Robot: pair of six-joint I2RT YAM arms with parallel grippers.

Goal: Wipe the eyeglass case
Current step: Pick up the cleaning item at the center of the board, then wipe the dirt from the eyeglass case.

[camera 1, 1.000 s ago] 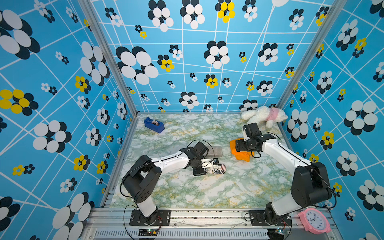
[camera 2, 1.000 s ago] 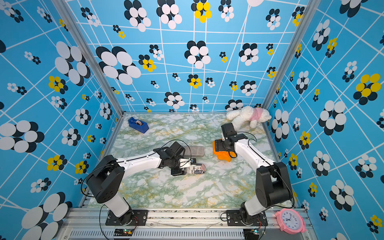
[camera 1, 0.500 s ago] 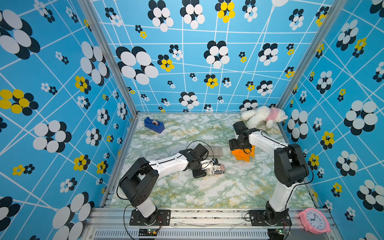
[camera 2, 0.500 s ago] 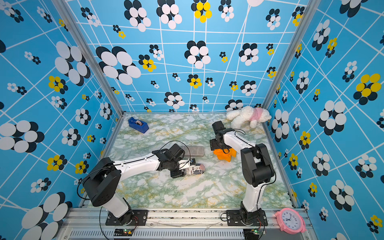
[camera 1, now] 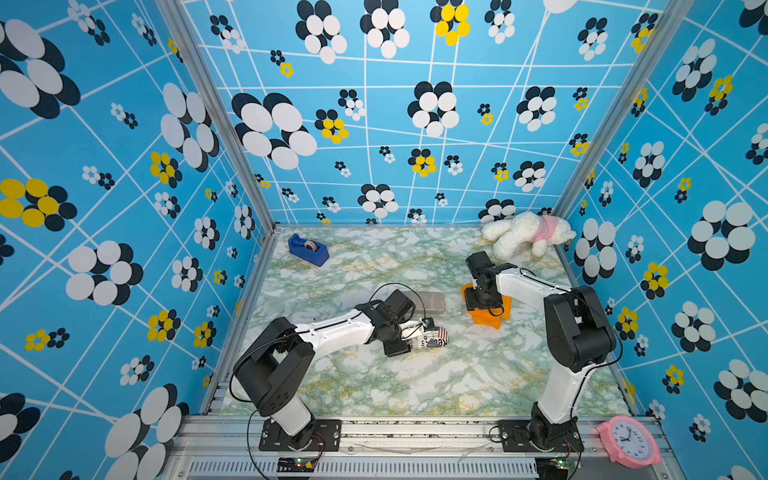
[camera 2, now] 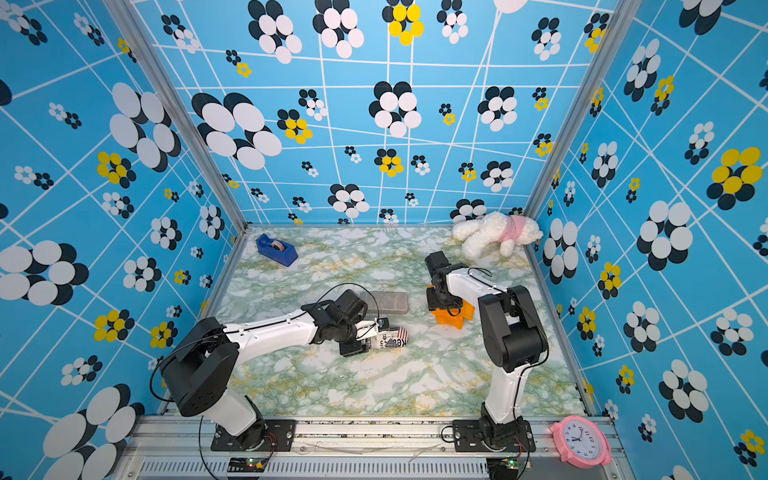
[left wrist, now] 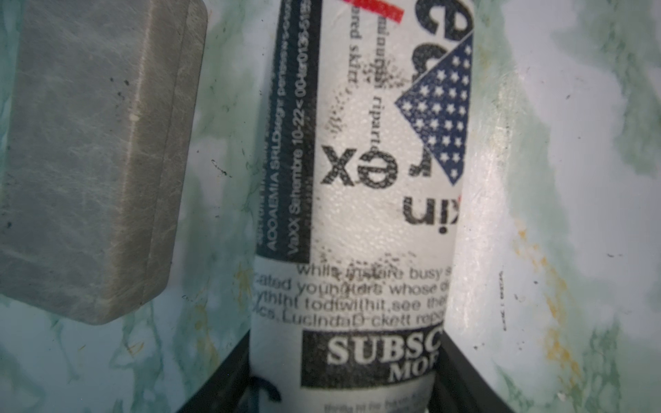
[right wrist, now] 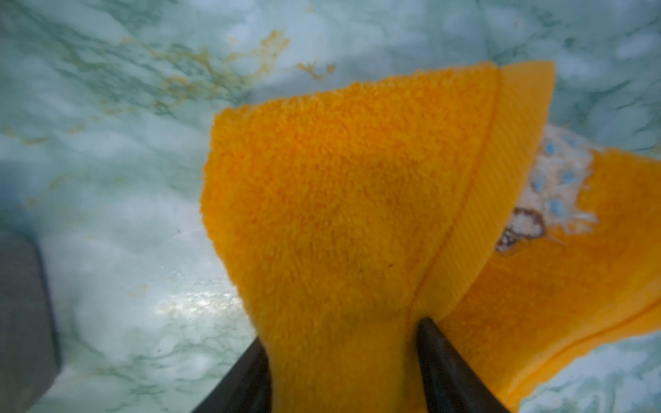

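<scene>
Right gripper (right wrist: 339,339) just went from wide open to closing on a fold of the orange cloth (camera 1: 488,318). The wrist cam shows terry bunched btw both jaws, touching each side. A sec ago the arm was stretched out w/ its elbow off to the side. Now it's tucked in and down on the cloth. So pickup is happening rn, tho I can't say the grip is fully firm yet.

Left gripper (left wrist: 345,372) hasn't budged. It's clamped on one end of the printed eyeglass case (camera 1: 430,337), low near the middle of the worktop (camera 1: 457,374). The case is just beside a grey box (camera 1: 428,301), not touching afaict. The cloth is well apart from the case, over on the right arm's side.

IMO prep is nearly done and no wiping has happened yet. Next bit is to lift the cloth and carry it over to the case. Only one fold is between the jaws, so the rest may drag or slip out.
</scene>
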